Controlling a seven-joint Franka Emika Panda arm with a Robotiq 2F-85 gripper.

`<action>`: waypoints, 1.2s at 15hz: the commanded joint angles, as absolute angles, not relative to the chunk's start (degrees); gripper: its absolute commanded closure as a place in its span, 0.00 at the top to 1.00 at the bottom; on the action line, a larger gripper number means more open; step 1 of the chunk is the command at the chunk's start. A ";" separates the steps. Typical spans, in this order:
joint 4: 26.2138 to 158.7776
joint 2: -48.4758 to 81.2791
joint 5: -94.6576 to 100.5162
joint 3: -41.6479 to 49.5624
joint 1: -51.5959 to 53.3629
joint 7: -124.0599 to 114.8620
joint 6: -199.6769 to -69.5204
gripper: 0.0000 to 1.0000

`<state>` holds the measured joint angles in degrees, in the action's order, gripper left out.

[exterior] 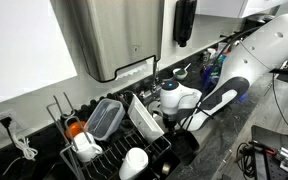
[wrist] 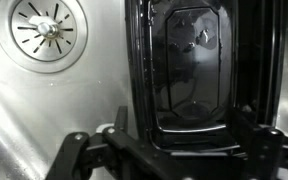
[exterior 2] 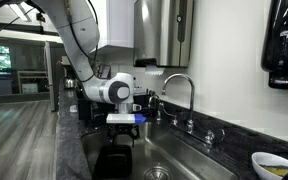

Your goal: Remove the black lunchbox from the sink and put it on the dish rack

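Our gripper [exterior 2: 124, 127] hangs with its fingers spread and empty, so they can drop over 1 wall of the lunchbox [wrist: 189, 70]. It sits in the sink [wrist: 44, 100] directly below them, well apart from the rack [exterior: 104, 148].

Dark, stone-patterned countertop [exterior: 229, 140] carries 1 stainless sink [exterior 2: 179, 162], set into it. 1 chrome faucet [exterior 2: 180, 92] stands at the sink's back edge, against the wall. 1 black wire dish rack [exterior: 102, 160] sits on the countertop just beside the sink. 1 white bowl [exterior 2: 274, 163], contents apparently yellowish, rests on the sink's wall side, well apart from the faucet.
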<state>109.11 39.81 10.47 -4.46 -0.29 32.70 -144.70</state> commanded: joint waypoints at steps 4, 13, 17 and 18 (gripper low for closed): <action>105.36 44.00 12.85 -6.32 -1.73 36.47 -144.81 1.00; 105.36 46.66 11.60 -7.78 -5.27 41.36 -151.03 1.00; 105.41 47.40 10.17 -10.68 -8.63 44.85 -153.62 1.00; 105.45 47.54 9.70 -11.54 -9.47 45.88 -154.14 1.00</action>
